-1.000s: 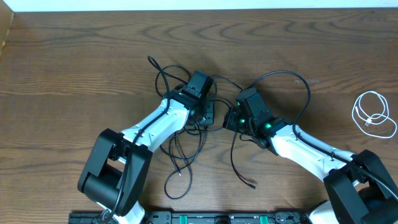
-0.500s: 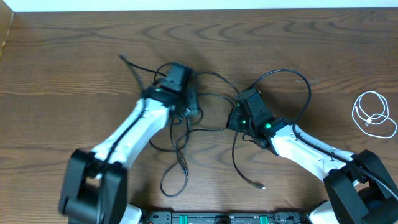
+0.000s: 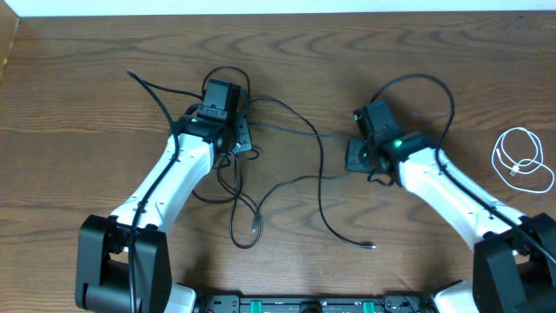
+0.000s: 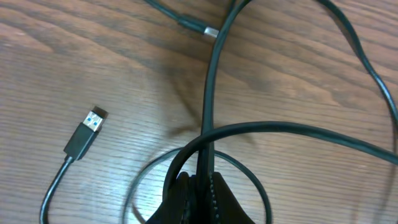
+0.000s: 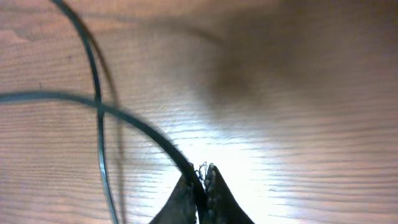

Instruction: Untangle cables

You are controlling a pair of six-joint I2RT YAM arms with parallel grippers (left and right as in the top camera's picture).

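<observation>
Black cables (image 3: 319, 187) lie tangled mid-desk (image 3: 87, 69), the left jaws and right jaws each closed on one strand, while the white cable (image 3: 518, 169) sits coiled far right.

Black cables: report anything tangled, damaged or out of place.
The black cables cross in loops between the arms; the left claw and the right claw are each shut on a strand. No damage shows. The white cable lies coiled apart at the right edge.

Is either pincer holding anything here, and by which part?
The left pincer pinches a thin black cable along its run, not at a plug. The right pincer likewise pinches a black cable stretch mid-length.
</observation>
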